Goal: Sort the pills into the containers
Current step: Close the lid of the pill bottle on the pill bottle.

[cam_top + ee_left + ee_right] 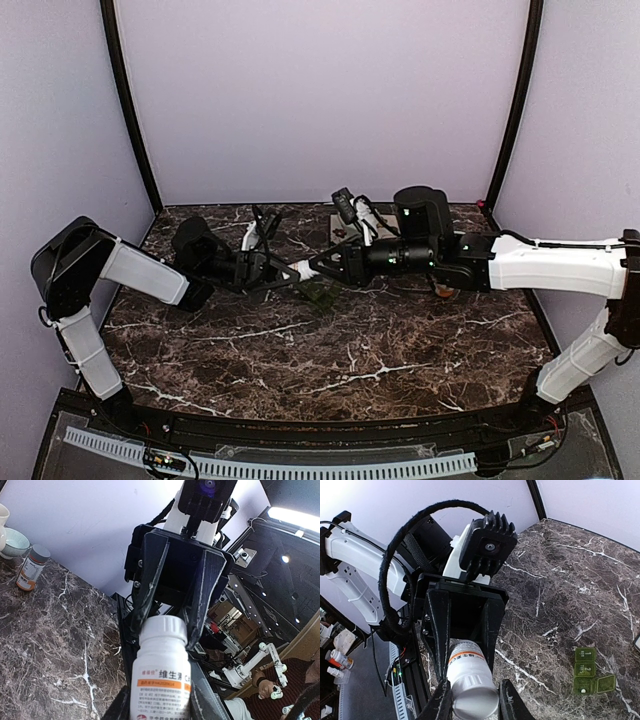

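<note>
A white bottle (pixel 162 677) with an orange label band hangs above the table between both arms. My left gripper (pixel 162 702) is shut on its body, fingers on either side. My right gripper (pixel 475 700) is shut on the bottle's white cap (pixel 476 697), seen from the left wrist as dark fingers (pixel 146 592) flanking the cap (pixel 164 629). In the top view the two grippers (pixel 285 272) (pixel 320 266) meet at mid-table. Beneath them lies the green pill box, the containers (pixel 586 669) (pixel 322 296), one lid open. A pale speck, perhaps a pill (pixel 583 691), lies in the open compartment.
An amber bottle (pixel 31 567) with a grey cap stands on the right side of the marble table (pixel 330 360), beside a pale green bowl (pixel 15 542). Purple walls close the back and sides.
</note>
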{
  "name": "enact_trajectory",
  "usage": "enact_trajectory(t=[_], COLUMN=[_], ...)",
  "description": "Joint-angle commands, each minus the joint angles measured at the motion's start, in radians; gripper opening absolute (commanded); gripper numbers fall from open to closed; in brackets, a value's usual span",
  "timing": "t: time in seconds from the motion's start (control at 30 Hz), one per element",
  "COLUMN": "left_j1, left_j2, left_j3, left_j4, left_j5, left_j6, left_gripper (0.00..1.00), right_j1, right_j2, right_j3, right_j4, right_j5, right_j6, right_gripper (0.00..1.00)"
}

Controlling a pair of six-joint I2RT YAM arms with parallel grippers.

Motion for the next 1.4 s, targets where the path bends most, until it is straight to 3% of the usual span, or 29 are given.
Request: enact_trajectory(t=[0.0, 0.57, 1.37], left_j1=[-0.006, -0.009, -0.053], left_j2=[-0.015, -0.015, -0.025], left_j3=[0.033, 0.046, 0.098], left_j4=[0.112, 0.111, 0.035], left_j5=[0.023, 0.033, -0.009], left_j6=[-0.061, -0.078, -0.026], left_gripper=[0.00, 0.00, 0.00], right_j1=[0.014, 0.027, 0.109], right_j2=[0.020, 0.035, 0.077], right_j3=[0.010, 0.013, 0.040], right_j4=[0.062, 0.086, 0.062], right_j5=[-0.022, -0.082, 0.052], right_j6=[0.008, 0.033, 0.009], right_gripper=[0.06, 0.06, 0.05])
